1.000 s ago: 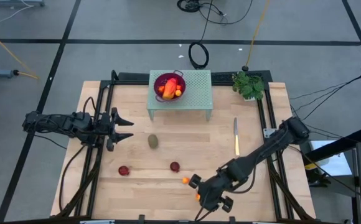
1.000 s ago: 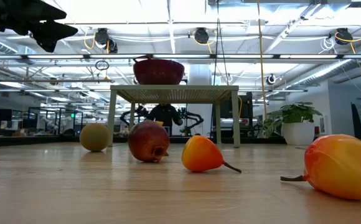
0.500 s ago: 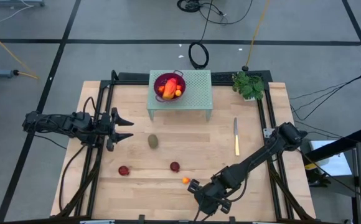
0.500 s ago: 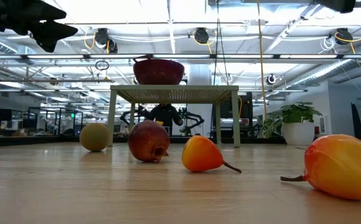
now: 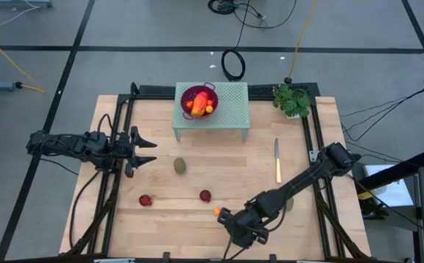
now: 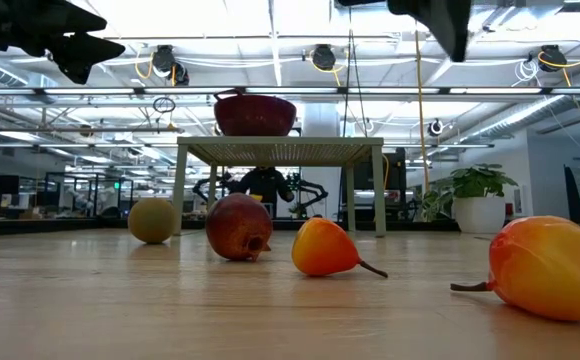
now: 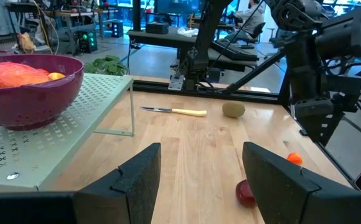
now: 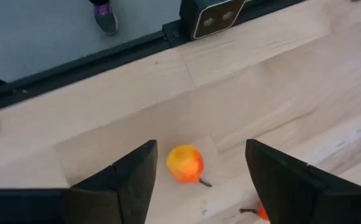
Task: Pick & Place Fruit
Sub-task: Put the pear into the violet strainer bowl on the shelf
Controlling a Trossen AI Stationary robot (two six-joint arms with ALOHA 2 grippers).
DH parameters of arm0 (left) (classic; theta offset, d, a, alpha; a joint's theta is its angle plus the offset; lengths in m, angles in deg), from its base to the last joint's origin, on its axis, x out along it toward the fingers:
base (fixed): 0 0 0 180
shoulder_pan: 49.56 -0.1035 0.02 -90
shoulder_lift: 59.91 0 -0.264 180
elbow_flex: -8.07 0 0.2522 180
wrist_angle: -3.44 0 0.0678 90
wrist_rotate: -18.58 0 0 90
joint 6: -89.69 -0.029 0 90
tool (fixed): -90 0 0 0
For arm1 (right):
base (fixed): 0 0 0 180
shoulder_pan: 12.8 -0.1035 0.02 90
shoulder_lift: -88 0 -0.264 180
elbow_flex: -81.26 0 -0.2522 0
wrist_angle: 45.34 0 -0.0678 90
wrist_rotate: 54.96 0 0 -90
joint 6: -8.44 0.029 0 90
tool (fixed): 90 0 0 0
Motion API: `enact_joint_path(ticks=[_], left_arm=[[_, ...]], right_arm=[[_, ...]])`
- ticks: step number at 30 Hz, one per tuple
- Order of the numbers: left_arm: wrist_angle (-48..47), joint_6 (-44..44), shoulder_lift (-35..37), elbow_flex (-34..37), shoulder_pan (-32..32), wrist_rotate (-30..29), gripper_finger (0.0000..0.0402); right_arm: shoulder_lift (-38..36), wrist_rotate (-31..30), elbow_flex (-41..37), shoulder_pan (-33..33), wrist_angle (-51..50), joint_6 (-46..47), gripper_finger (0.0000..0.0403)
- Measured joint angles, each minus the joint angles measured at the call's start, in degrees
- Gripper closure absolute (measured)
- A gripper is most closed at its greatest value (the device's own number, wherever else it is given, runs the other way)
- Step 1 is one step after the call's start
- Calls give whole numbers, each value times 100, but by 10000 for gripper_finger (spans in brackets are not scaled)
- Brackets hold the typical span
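The right claw (image 5: 243,232) is hovering wide open over the bench's (image 5: 161,117) near edge, an orange fruit (image 8: 185,163) lying between its fingers, directly below. The left claw (image 5: 140,151), also open, is waiting far off left.

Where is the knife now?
In the high view, the knife lies flat on the right side of the table, between the green stand and the right arm, below the small plant.

Wooden table (image 5: 161,219) with scattered fruit (image 5: 205,196)
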Motion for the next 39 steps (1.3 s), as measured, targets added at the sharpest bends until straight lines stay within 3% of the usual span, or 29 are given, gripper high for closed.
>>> enact_joint_path(ticks=[7, 11, 39], left_arm=[[2, 3, 1, 0, 1, 0, 174], [0, 3, 1, 0, -1, 0, 174], [0, 12, 0, 0, 1, -2, 174]], right_arm=[[0, -39, -496, 72, 298, -447, 163], [0, -449, -833, 60, 714, -715, 163], [0, -301, -1841, 62, 2000, -1219, 179]])
